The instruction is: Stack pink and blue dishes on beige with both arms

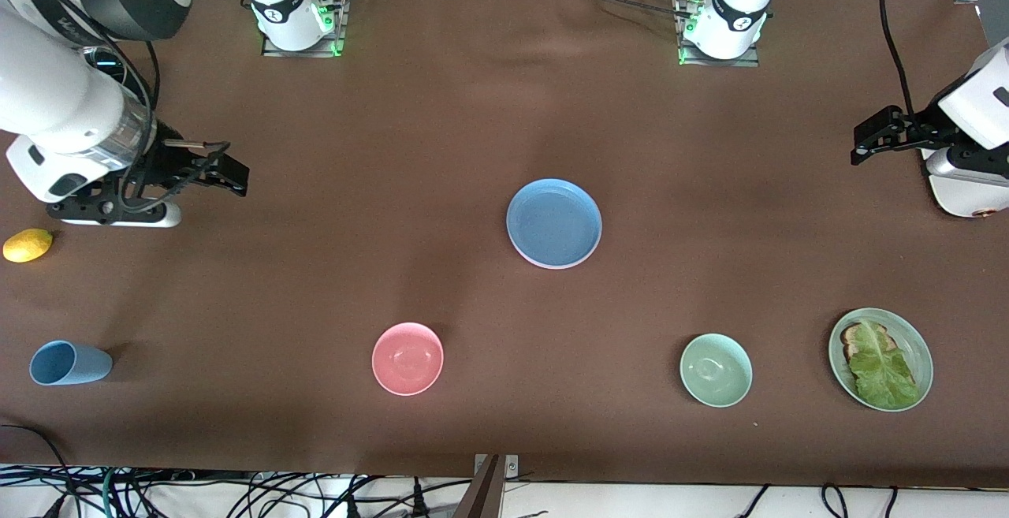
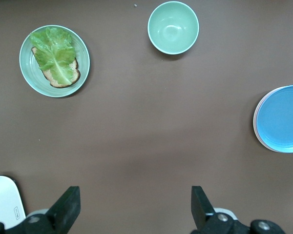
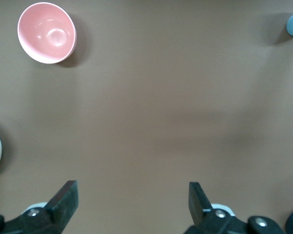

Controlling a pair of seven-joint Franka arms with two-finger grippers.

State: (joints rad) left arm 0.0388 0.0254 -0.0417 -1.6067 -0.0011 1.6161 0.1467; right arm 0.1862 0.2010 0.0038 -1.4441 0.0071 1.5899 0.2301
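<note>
Blue showed on top of the stack at the middle of the brown table [image 1: 473,108]: the blue plate [image 1: 554,223] sat on a pile whose lower rims peeked out as thin pale and pinkish lines in the left wrist view [image 2: 281,118], so I judged the pink and beige plates lay beneath it, though neither could be seen outright. If so, the stacking looked finished, or close to it.

Both arms stood well apart from the pile. The left gripper [image 1: 867,142] hung over bare cloth at its own end of the table, its fingers [image 2: 68,204] spread wide and empty. The right gripper [image 1: 230,171] hung over the cloth at the other end, its fingers [image 3: 66,197] likewise spread wide with nothing between them. The stack lay roughly midway between the two, so neither arm had a clear advantage in reach; being round, it offered no preferred direction of approach.

Nearer the front camera sat the pink bowl [image 1: 407,358], the pale green bowl [image 1: 716,370] and a green plate with bread and lettuce [image 1: 880,358]. A blue cup [image 1: 69,363] lay on its side and a lemon [image 1: 27,245] rested toward the right arm's end.
</note>
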